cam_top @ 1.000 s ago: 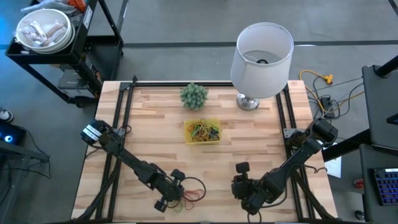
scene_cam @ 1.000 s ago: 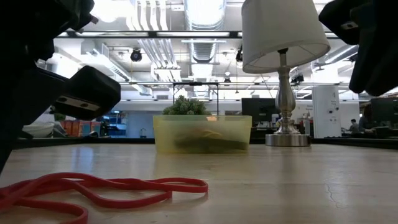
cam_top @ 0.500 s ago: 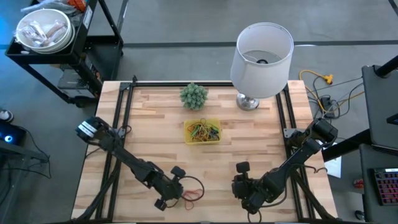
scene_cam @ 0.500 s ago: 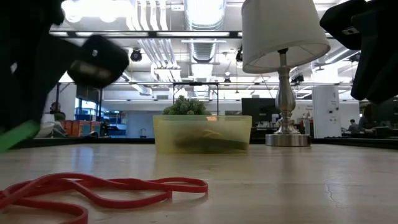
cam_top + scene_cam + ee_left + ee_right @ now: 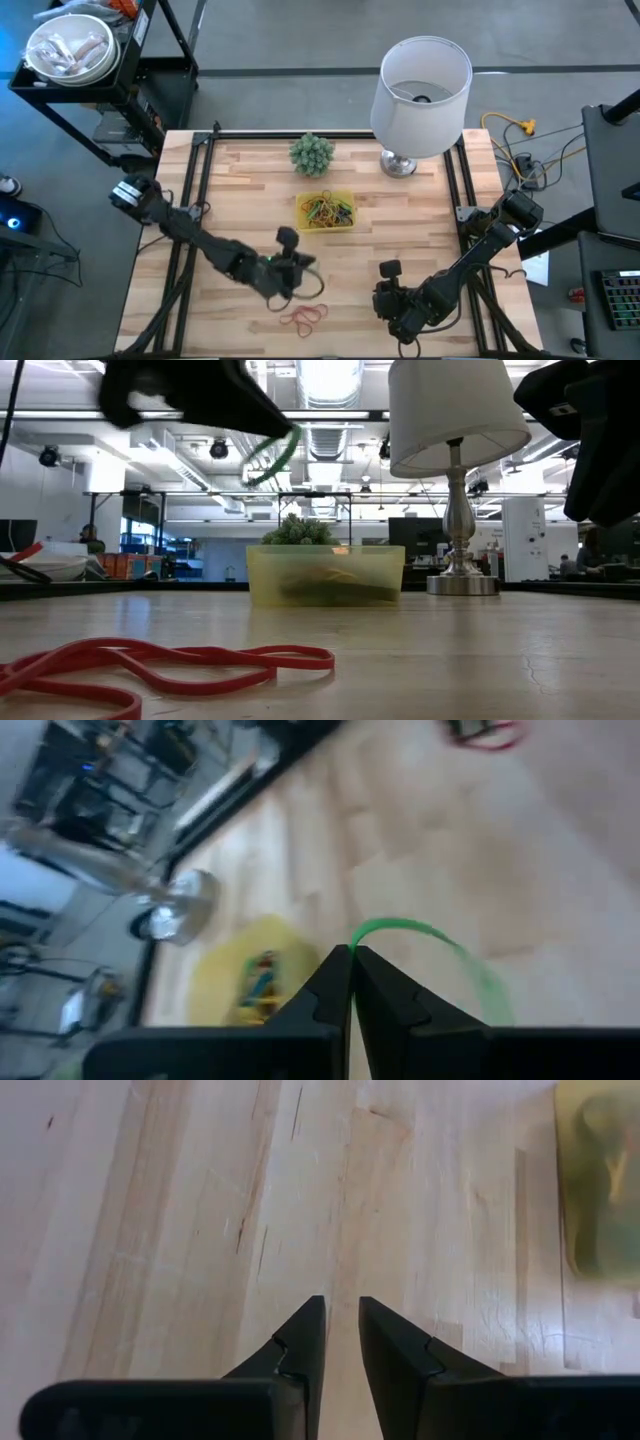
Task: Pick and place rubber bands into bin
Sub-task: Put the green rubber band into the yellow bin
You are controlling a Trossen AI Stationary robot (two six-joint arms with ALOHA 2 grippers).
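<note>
The left end effector [image 5: 300,266] hangs above the desk [image 5: 240,190] between its near edge and the bin [image 5: 326,211], its fingers [image 5: 330,982] pinched together on a green band [image 5: 430,945] that loops out from the tips and dangles free. In the low view the same green band [image 5: 277,455] hangs in the air above the bin [image 5: 325,575], clear of the wood. A red band [image 5: 305,318] lies in a loose tangle on the desk near the front edge, just nearer the edge than the left end effector; in the low view it sprawls flat across the foreground [image 5: 170,665]. The bin sits near the desk's middle, in front of a small green plant [image 5: 312,153] and beside a lamp [image 5: 420,85], and it holds a heap of mixed bands [image 5: 328,209] in yellow, green, red and orange. The right end effector [image 5: 400,310] waits low near the front right of the desk, its 2 fingers [image 5: 300,1342] slightly apart with bare wood showing through the narrow gap and nothing between them.
</note>
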